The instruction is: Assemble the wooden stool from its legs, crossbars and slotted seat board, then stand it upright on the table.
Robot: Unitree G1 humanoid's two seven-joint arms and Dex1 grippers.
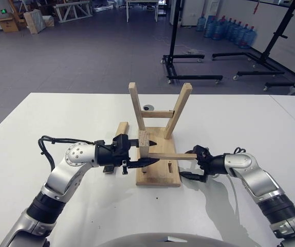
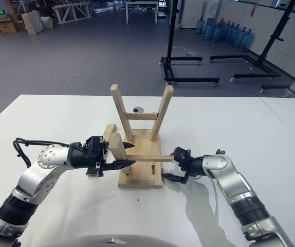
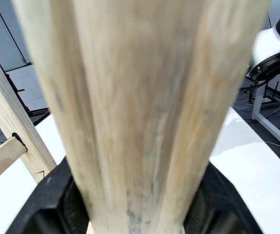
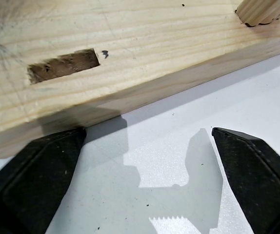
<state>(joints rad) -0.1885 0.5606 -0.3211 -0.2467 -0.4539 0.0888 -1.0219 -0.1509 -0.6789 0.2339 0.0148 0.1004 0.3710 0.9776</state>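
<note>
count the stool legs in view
4: far-left leg and far-right leg stand in the seat board; third leg is in the left pincer; fourth leg lies on the table left of the board.

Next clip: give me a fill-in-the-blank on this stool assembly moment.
The left gripper is ____ on a wooden leg.
The right gripper rests ____ beside the seat board.
____ legs, joined by a crossbar, stand in the board.
The board lies on a ____ table.
Missing words: shut; open; Two; white.

Pale wood seat board point(image 1: 155, 178), white table point(image 1: 60, 118)
</note>
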